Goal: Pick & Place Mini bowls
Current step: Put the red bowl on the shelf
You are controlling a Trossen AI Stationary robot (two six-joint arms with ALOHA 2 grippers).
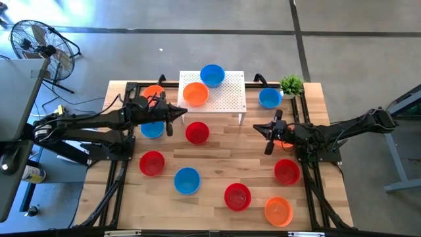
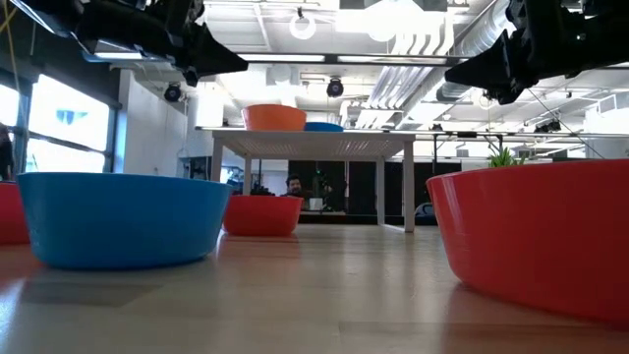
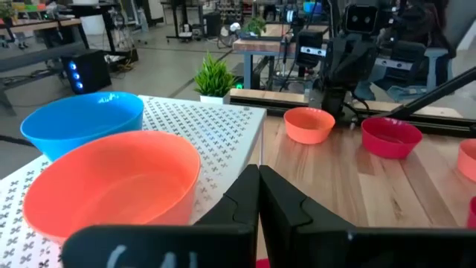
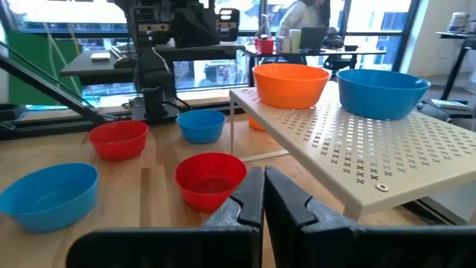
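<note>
Mini bowls in red, blue and orange are spread over the wooden table (image 1: 217, 158). An orange bowl (image 1: 195, 94) and a blue bowl (image 1: 212, 75) stand upright on the white perforated stand (image 1: 230, 99) at the far middle. My left gripper (image 1: 183, 113) is shut and empty, hovering by the stand's near left corner, above and to the left of a red bowl (image 1: 197, 133). In the left wrist view its tips (image 3: 259, 179) point past the orange bowl (image 3: 111, 186). My right gripper (image 1: 258, 128) is shut and empty, right of the stand, with an orange bowl (image 1: 285, 141) partly hidden under it.
On the table stand a blue bowl (image 1: 152, 129) under the left arm, an orange one (image 1: 152, 91), a red one (image 1: 152, 163), a blue one (image 1: 187, 180), red ones (image 1: 237, 196) (image 1: 287, 172), an orange one (image 1: 278, 210) and a blue one (image 1: 270, 97). A small green plant (image 1: 292, 84) sits at the far right.
</note>
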